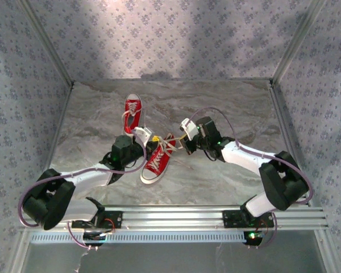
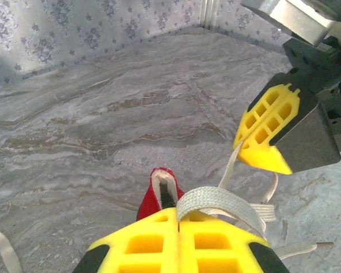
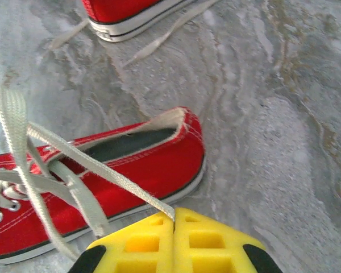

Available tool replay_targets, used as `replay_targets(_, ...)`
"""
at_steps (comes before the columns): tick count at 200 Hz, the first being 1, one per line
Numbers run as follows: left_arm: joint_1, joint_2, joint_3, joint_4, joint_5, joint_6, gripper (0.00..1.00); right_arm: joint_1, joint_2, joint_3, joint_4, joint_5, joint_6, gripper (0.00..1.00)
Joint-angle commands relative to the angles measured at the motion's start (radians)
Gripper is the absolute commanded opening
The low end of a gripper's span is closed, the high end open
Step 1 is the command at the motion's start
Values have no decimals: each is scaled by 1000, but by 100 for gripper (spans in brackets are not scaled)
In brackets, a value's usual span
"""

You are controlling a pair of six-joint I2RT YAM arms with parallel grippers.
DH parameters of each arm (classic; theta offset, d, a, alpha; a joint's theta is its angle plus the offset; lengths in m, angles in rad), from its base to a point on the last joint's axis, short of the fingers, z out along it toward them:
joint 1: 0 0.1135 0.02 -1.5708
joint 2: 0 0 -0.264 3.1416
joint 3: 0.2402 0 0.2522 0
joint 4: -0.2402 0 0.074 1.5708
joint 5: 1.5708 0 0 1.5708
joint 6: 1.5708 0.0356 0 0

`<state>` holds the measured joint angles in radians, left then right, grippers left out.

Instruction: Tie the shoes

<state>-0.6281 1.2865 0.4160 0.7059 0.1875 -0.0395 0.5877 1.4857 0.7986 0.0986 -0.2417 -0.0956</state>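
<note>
Two red shoes lie on the marble table: one (image 1: 157,161) in the middle, between the arms, and one (image 1: 133,112) farther back. My left gripper (image 1: 154,138) hovers over the near shoe's heel (image 2: 159,193), its yellow fingers shut on a loop of white lace (image 2: 216,200). My right gripper (image 1: 181,138) is just to the right of that shoe (image 3: 131,170) and is shut on the end of another white lace (image 3: 102,170), which runs to the laces bunched at the left gripper. The right gripper's fingers (image 2: 267,128) hang close to the left gripper (image 2: 179,211), and more lace hangs down from them.
The far shoe (image 3: 131,14) trails loose laces on the table. Patterned walls with metal frame posts (image 1: 62,68) close in the table on three sides. A rail (image 1: 176,216) carrying both arm bases runs along the near edge.
</note>
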Motion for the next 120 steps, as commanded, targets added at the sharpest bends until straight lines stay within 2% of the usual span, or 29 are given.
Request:
replay_targets(1,11,-27,-8,-11,-42,-35,0,-6,-30,-6,-78,145,33,0)
replay_targets(46,49,-41,-12,-51,-51,-127,0,-51,-34,-3,-167,313,175,0)
replay_targets(85,106,-44,3,-137,-8,-274,0,-85,-31,-14,-206,348,267,0)
replay_targets(120,125,-83,-47,-118,11,-340,0,-122,-39,-22,-225,390,331,0)
